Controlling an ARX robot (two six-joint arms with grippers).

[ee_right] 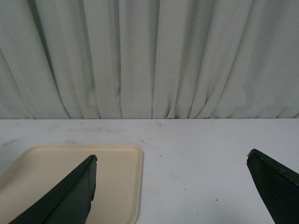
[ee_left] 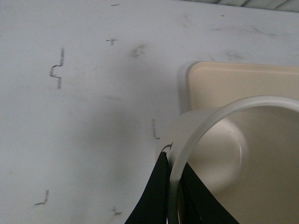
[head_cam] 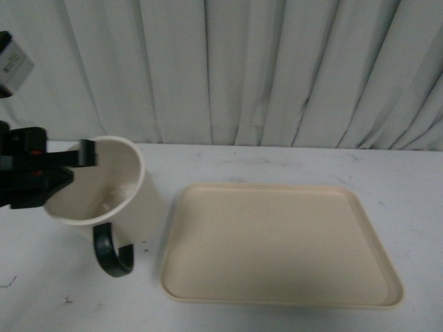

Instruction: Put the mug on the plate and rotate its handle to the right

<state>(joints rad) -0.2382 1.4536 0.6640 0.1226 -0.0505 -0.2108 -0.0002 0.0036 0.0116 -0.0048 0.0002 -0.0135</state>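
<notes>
The left gripper (head_cam: 75,164) is clamped on the rim of the cream-white wide mug (head_cam: 114,183). In the left wrist view its black fingers (ee_left: 152,198) stand one outside the wall and one inside, closed narrow against it. The mug leans with its mouth tipped toward the camera. Its thick black loop handle (head_cam: 112,252) sits on the near side, pointing toward the robot. The base is lifted off the white, pen-marked tabletop (head_cam: 277,162).

Just right of the mug, across a narrow strip of table, lies the flat beige rectangular tray with rounded corners and a low rim (head_cam: 280,301). Its near-left corner is closest to the handle, and its whole floor is in view.

The right gripper (ee_right: 173,186) shows only in its wrist view. It is spread wide with nothing between its fingers (ee_right: 70,196), and it faces the table's far edge and the pale grey pleated curtain (ee_right: 154,56).
</notes>
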